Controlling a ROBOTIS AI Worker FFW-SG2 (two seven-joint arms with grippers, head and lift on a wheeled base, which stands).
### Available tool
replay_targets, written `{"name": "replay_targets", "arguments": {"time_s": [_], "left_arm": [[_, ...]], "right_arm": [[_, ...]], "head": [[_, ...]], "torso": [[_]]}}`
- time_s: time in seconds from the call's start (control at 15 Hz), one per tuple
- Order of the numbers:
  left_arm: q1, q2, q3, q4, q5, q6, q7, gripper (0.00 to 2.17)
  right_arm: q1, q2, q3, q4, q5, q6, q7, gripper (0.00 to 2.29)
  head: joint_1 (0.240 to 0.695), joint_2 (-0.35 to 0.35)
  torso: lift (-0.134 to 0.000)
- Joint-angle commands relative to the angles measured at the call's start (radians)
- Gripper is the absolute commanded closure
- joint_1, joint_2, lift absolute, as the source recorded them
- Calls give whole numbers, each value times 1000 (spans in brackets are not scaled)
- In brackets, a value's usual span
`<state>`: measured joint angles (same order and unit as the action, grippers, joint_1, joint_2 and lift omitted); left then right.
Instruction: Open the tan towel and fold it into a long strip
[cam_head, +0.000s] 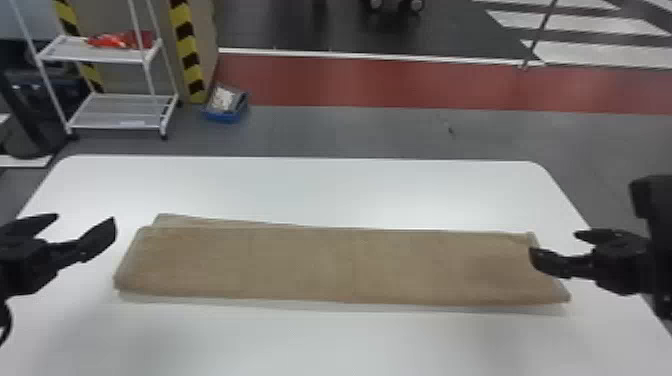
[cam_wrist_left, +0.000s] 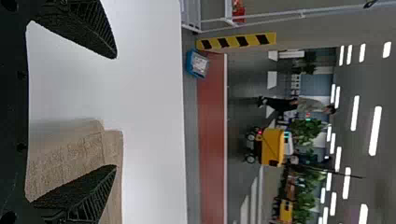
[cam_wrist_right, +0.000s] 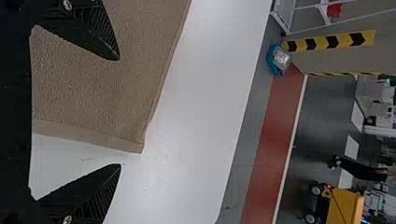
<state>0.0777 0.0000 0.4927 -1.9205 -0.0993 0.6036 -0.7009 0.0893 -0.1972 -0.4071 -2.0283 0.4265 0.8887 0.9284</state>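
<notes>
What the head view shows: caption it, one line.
Tan towel folded into a strip on a white table, left gripper and right gripper open.

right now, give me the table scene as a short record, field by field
towel: tan, flat in a long strip running left to right
alignment: a lower layer peeks out along the far edge, toward the left end
surface: white table
left gripper: beyond the towel's left end, fingers open, empty
right gripper: at the towel's right end, fingers open, empty
beyond table: blue bin on the floor
</notes>
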Motion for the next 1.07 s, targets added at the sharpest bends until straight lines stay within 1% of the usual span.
{"name": "replay_targets", "arguments": {"time_s": [0.0, 0.07, 0.13, 0.2, 0.27, 0.33, 0.4, 0.53, 0.6, 0.73, 0.8, 0.87, 0.93, 1.0], "left_arm": [[97, -3, 64, -2, 224, -135, 23, 29], [142, -3, 63, -2, 230, -276, 38, 29], [183, -3, 64, -2, 236, -396, 38, 29], [223, -3, 64, -2, 268, -439, 47, 29], [258, -3, 64, -2, 293, -451, 69, 29], [298, -3, 64, 0, 316, -515, 93, 29], [323, -3, 66, 11, 319, -552, 98, 29], [355, -3, 86, 31, 336, -555, 95, 29], [381, -3, 93, 28, 339, -583, 95, 33], [418, -3, 92, 14, 339, -623, 90, 33], [447, -3, 78, -9, 337, -626, 133, 33], [475, -3, 47, -28, 337, -635, 205, 33], [493, -3, 20, -40, 336, -653, 276, 33], [505, -3, -6, -48, 326, -666, 331, 33]], "right_arm": [[141, 122, 33, -139, -112, -73, -126, 56], [195, 176, 51, -173, -157, -162, -207, 56], [270, 198, 87, -201, -190, -316, -304, 66], [356, 198, 140, -204, -195, -546, -421, 70], [425, 198, 188, -204, -195, -727, -528, 66], [486, 198, 245, -202, -195, -831, -606, 66], [530, 198, 297, -178, -195, -932, -685, 66], [561, 198, 384, -105, -195, -1080, -807, 66], [566, 198, 421, -72, -195, -1123, -846, 66], [561, 198, 482, -20, -195, -1132, -936, 66], [558, 198, 507, 8, -195, -1199, -982, 66], [555, 198, 518, 25, -198, -1233, -988, 66], [550, 198, 536, 33, -206, -1221, -988, 66], [547, 198, 544, 40, -216, -1212, -987, 66]], "head": [[695, -53], [695, -28], [695, 1], [695, 31], [695, 54], [695, 75], [695, 126], [695, 195], [695, 226], [695, 283], [695, 319], [695, 333], [695, 348], [695, 350]], "torso": [[-120], [-120], [-120], [-120], [-120], [-120], [-120], [-120], [-120], [-120], [-120], [-120], [-120], [-120]]}}
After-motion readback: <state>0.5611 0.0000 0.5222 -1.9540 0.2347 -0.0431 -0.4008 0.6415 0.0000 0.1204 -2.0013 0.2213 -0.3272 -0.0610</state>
